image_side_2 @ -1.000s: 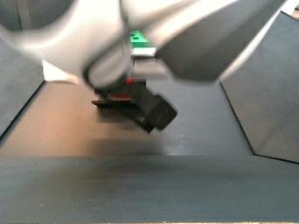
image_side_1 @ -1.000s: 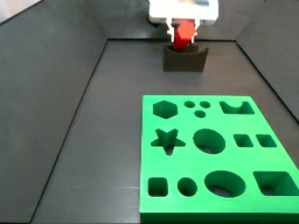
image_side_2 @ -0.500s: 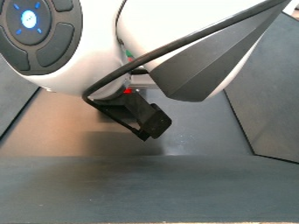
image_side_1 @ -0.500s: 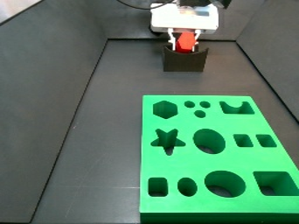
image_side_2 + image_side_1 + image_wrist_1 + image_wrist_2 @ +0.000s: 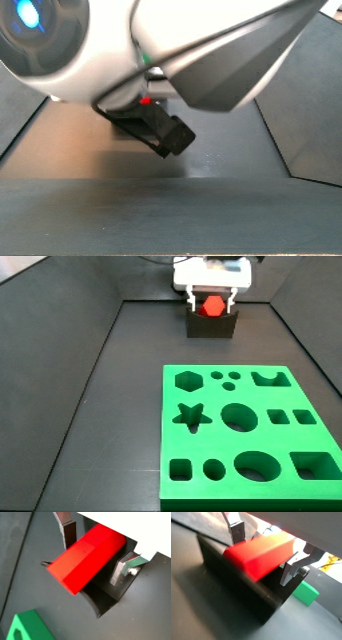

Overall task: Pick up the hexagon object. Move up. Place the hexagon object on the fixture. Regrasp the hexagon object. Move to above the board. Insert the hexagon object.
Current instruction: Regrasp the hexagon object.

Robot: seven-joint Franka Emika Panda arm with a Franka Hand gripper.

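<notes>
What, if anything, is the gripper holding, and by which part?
Nothing clearly. The gripper straddles the red hexagon object resting in the fixture, its fingers flanking the prism's long sides with a gap visible; no firm grasp can be confirmed.

This looks like a robot test lab, not a home or a shop. A dark floor with plain grey walls (image 5: pixel 67 316) makes a bare box, and in it lie only a bright green board (image 5: pixel 243 434) full of cut-out shapes and a small dark fixture (image 5: pixel 211 325) at the far end. The gripper (image 5: pixel 213 296) of a big white robot arm (image 5: pixel 80 45) hangs right over the fixture with its silver fingers (image 5: pixel 291 568) on either side of a red hexagon object (image 5: pixel 87 557), like a practice puzzle for a machine.
</notes>
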